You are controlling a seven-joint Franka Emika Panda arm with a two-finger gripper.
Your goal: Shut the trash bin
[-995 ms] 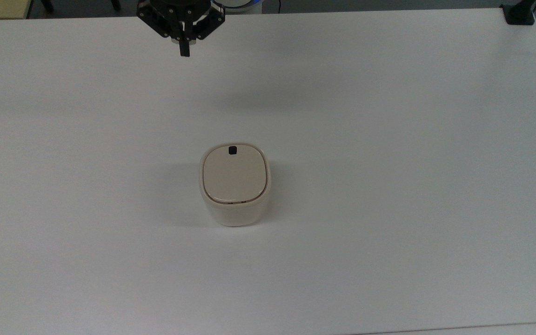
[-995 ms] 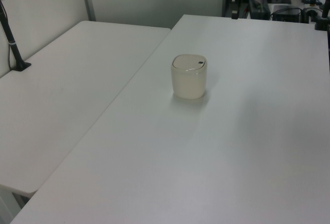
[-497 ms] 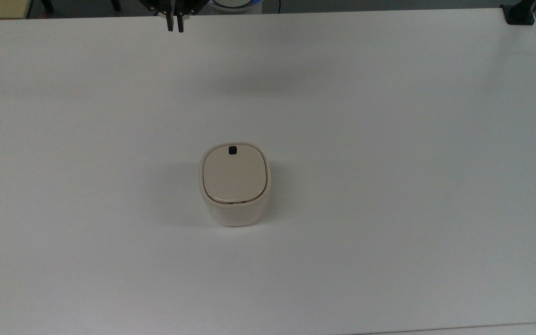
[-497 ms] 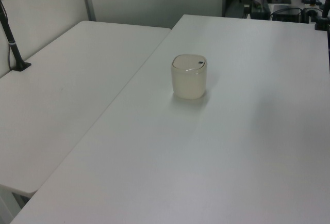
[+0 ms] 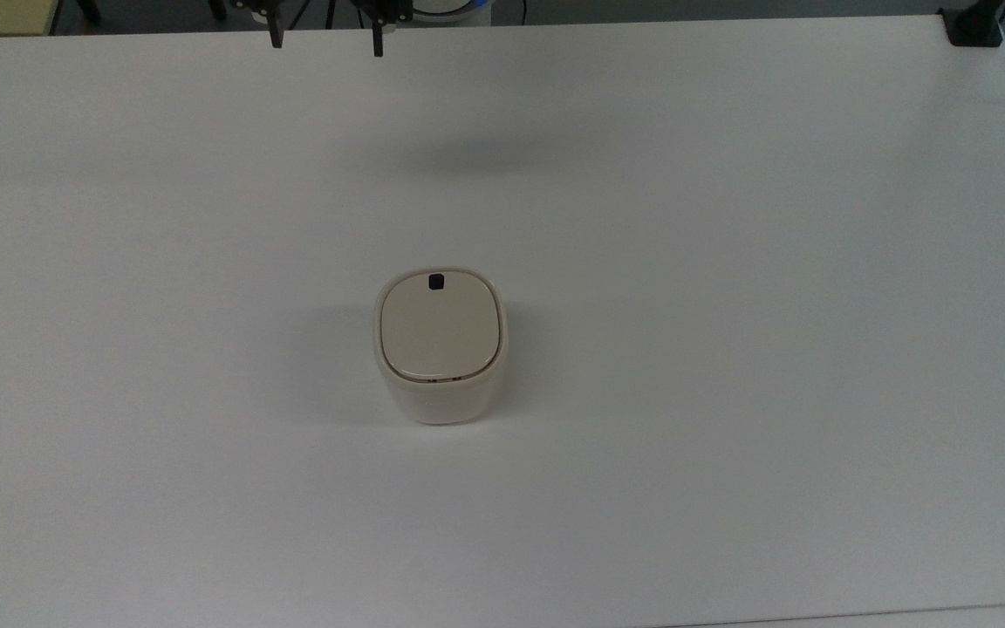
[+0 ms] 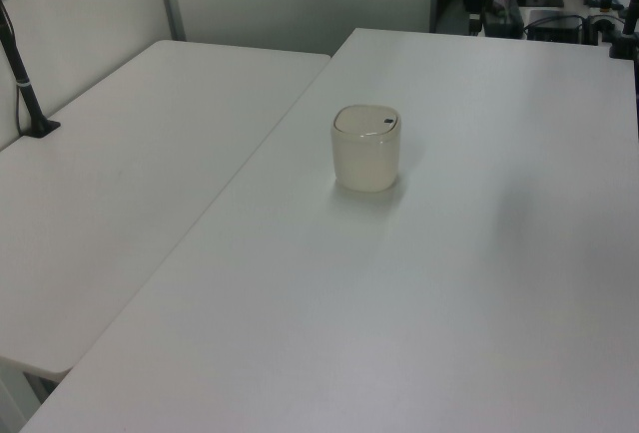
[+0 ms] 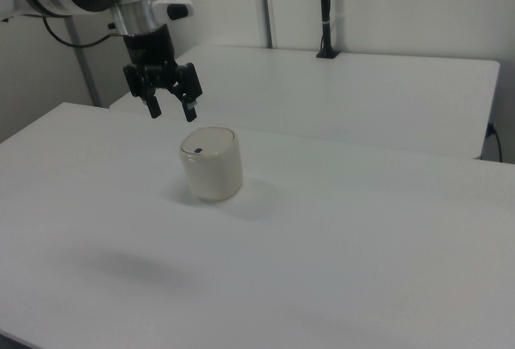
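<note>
On the white table (image 5: 729, 262) sits the trash bin (image 5: 440, 349), lid down. Far behind it, the gripper (image 7: 171, 110) hangs with jaws apart.

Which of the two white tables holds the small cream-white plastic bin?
The wide white table below the end effector holds the cream-white plastic bin; the adjoining white table does not.

Even, diffuse overhead lighting renders the white table (image 5: 729, 262) bright without glare, with soft faint shadows beside the trash bin (image 5: 440, 345) and a blurred dark patch toward the top view's upper edge; focus slightly soft throughout.
</note>
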